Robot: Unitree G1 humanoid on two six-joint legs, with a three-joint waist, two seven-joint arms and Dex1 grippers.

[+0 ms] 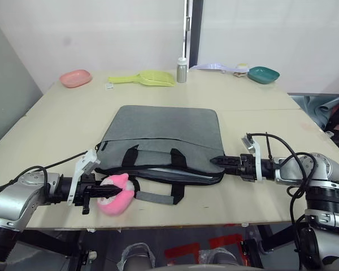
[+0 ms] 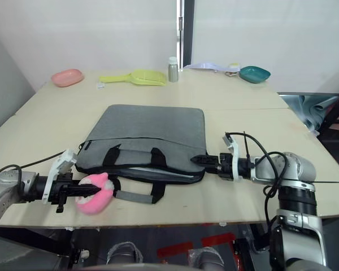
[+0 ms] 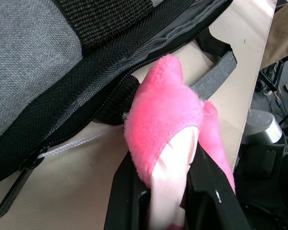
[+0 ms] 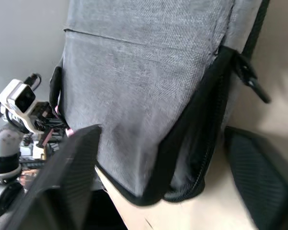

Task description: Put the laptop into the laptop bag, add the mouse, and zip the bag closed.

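The grey laptop bag point(image 1: 164, 132) lies flat mid-table, handles toward me, its front zipper mouth gaping. Inside that mouth a pale silver strip, the laptop point(image 1: 178, 173), shows as an edge. My left gripper point(image 1: 110, 193) is by the bag's near left corner, shut on a pink plush toy point(image 3: 168, 105) beside a handle strap. A zipper pull point(image 3: 19, 184) with a white cord lies close by. At the bag's near right corner my right gripper point(image 1: 217, 161) stands open, its fingers point(image 4: 67, 177) spread either side of that corner. The mouse is out of view.
Along the table's far edge stand a pink bowl point(image 1: 75, 78), a yellow scoop point(image 1: 147, 78), a small silver bottle point(image 1: 182, 70) and a teal bowl point(image 1: 264, 74). The table's front edge runs just below both grippers.
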